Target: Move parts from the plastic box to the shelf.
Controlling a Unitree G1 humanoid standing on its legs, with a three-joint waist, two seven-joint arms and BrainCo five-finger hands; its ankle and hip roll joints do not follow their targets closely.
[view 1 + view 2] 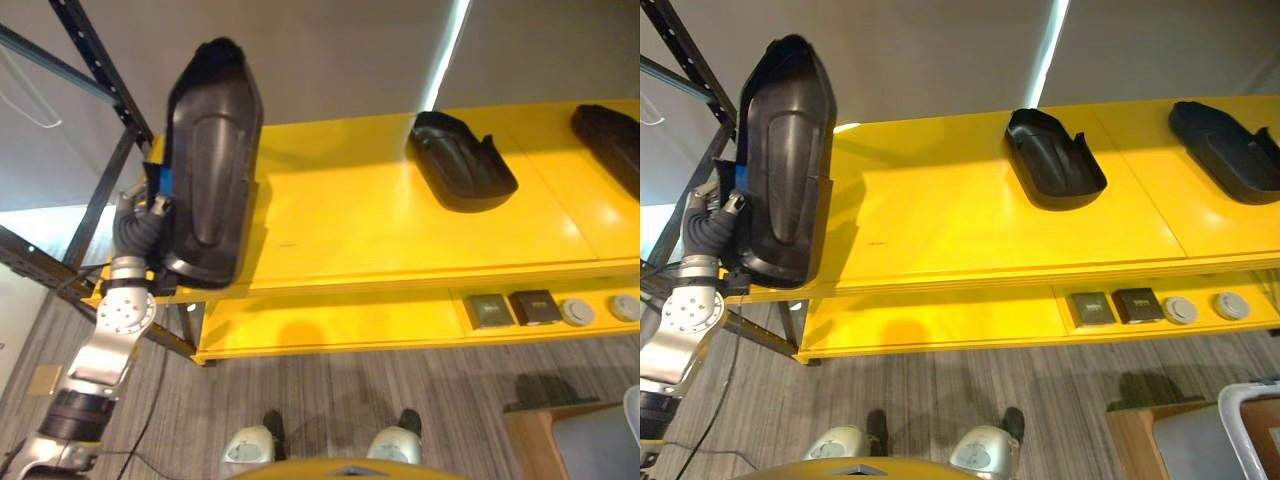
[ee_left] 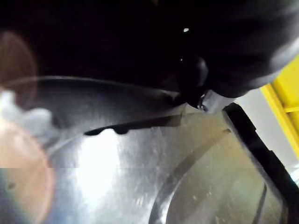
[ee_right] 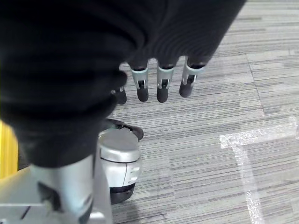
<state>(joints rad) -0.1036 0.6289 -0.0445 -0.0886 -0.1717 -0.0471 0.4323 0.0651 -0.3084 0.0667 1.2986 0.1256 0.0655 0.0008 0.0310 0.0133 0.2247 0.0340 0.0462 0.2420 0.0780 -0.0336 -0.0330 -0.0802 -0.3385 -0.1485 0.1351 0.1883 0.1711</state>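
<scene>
Part [image 1: 208,165], black, long and moulded, held up roughly level at upper left of the head views, near end in the air above the left front corner of the yellow shelf [image 1: 350,215]. Left robot hand [image 1: 150,205] tucked behind the part's left edge, dark ribbed cover and a blue patch visible beside it; fingers gripping the part. Glossy inner surface of the part right against the hand in the left wrist view. Second black part [image 1: 460,160] lying flat on the shelf top at upper centre right, well apart from the raised one. Third black part [image 1: 610,140] flat at the far upper right edge. Lower shelf level [image 1: 330,320] carrying two dark square pieces [image 1: 512,309] and two round grey pieces [image 1: 600,309] at lower right. Right robot hand [image 3: 159,79] hanging over the grey carpet [image 3: 224,116], fingers straight and relaxed, holding nothing.
</scene>
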